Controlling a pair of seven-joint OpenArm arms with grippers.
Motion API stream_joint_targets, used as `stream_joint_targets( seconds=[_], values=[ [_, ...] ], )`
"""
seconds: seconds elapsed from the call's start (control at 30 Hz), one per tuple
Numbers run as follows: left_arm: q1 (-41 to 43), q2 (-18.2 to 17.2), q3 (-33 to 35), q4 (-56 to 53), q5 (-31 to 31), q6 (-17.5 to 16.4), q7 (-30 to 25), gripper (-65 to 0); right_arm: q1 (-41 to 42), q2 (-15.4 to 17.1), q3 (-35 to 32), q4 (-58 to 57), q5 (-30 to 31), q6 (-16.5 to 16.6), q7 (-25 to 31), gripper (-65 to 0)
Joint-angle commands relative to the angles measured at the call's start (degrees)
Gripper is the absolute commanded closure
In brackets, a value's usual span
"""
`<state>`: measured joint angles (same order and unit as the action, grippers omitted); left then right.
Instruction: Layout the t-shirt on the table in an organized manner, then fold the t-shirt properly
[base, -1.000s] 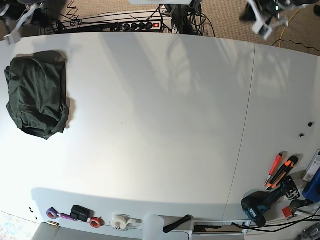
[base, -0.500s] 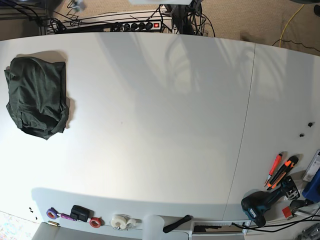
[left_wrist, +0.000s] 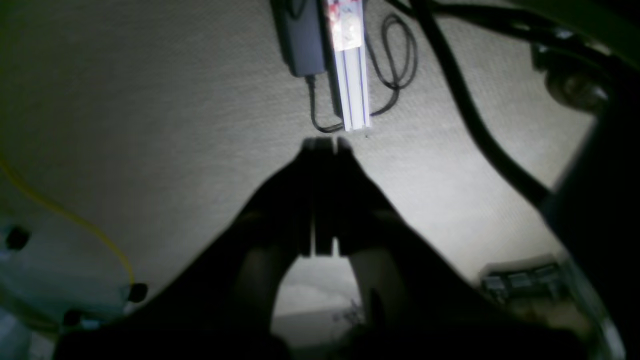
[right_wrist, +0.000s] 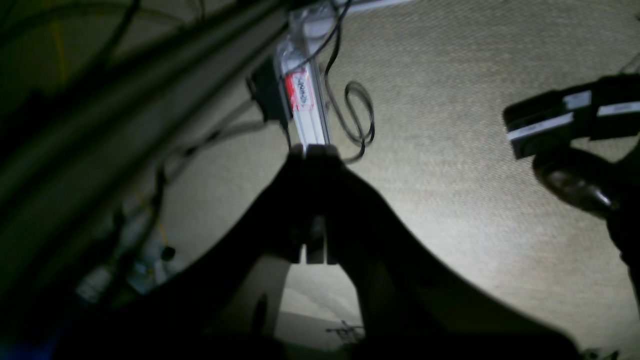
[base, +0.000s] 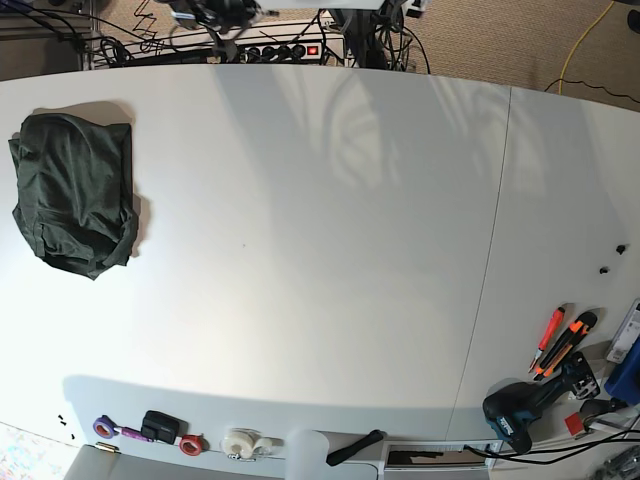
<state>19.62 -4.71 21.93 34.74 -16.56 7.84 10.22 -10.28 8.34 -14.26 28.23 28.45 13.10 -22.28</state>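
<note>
We see the t-shirt (base: 73, 192) lying folded into a dark green bundle at the table's (base: 330, 230) left end, well apart from both grippers. The left gripper (left_wrist: 323, 145) and right gripper (right_wrist: 316, 150) hang over carpet, jaws closed, empty.

The base view is brightly and evenly lit, with soft shadows cast across the table (base: 330, 250) and edges bowed by lens distortion. Both wrist views are dim, blurred and strongly vignetted.

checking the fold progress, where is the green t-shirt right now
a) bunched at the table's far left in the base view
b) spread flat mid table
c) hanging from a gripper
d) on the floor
a: the t-shirt lies in a compact bundle near the table edge at the base view's left.
</note>
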Motion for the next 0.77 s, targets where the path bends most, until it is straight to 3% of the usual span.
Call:
stream_joint_targets(
  seconds=[0.0, 0.07, 0.17, 0.23, 0.37, 0.47, 0.57, 0.73],
  values=[
    [-0.8, 2.1, 0.0, 0.8, -0.9, 0.3, -1.8, 0.0, 0.0, -0.8, 0.1, 0.2, -0.5, -0.6, -0.2, 0.0],
    [-0.9, 3.1, 0.0, 0.8, -0.9, 2.7, -1.9, 0.0, 0.3, -2.0, 0.1, 0.2, -2.3, -1.4, -0.1, 0.0],
    [-0.9, 3.9, 0.0, 0.8, 0.5, 3.6, -1.9, 0.0, 0.3, -2.5, 0.1, 0.2, -2.6, -1.4, 0.1, 0.0],
    [-0.9, 3.9, 0.0, 0.8, 0.5, 3.8, -1.9, 0.0, 0.3, -2.4, 0.1, 0.2, -2.6, -1.4, 0.0, 0.0],
    [-0.9, 3.7, 0.0, 0.8, 0.5, 8.9, -2.1, 0.0, 0.3, -1.8, 0.1, 0.2, -2.6, -1.6, -0.3, 0.0],
    [-1.4, 2.8, 0.0, 0.8, 0.6, 10.4, -2.8, 0.0, 0.3, -0.7, 0.1, 0.3, -2.5, -2.8, -0.3, 0.0],
    [-1.5, 1.9, -1.7, 0.8, 0.7, 8.3, -2.8, 0.0, 0.3, 0.5, 0.1, 0.3, -2.5, -3.1, -0.3, 0.0],
    [-1.6, 1.1, -8.9, 0.8, 1.0, -4.0, -2.8, 0.0, 0.2, 1.6, 0.1, 1.6, -2.4, -3.1, -0.2, 0.0]
  ],
)
